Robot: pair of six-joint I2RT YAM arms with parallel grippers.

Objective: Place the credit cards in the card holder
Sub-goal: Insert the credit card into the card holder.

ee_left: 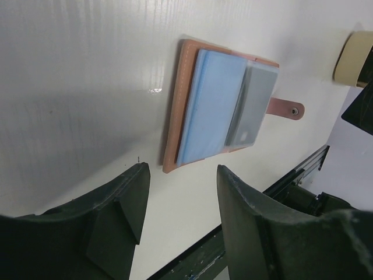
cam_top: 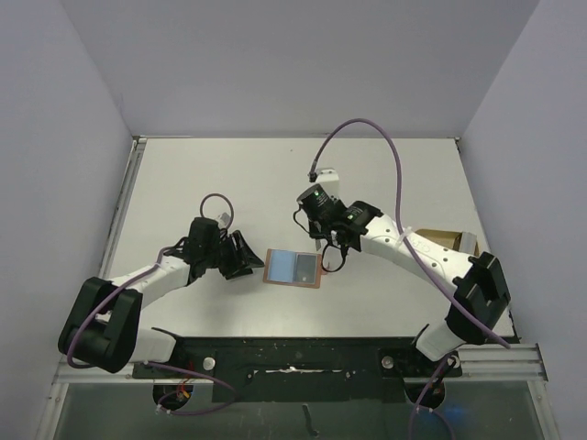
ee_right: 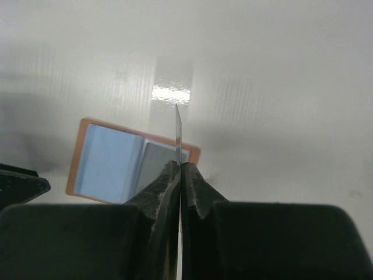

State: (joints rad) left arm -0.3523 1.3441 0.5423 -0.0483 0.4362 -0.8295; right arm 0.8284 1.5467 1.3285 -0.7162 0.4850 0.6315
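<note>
Leather card holder [ee_left: 173, 116], one card

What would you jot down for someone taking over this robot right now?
Left gripper: open, empty, beside the card holder.
Right gripper: shut on a held card, edge-on by the holder's far side.
Holder lies open on the table, with a blue sleeve and a grey sleeve on its two halves.
Left to do: get the held card into the holder.
</note>
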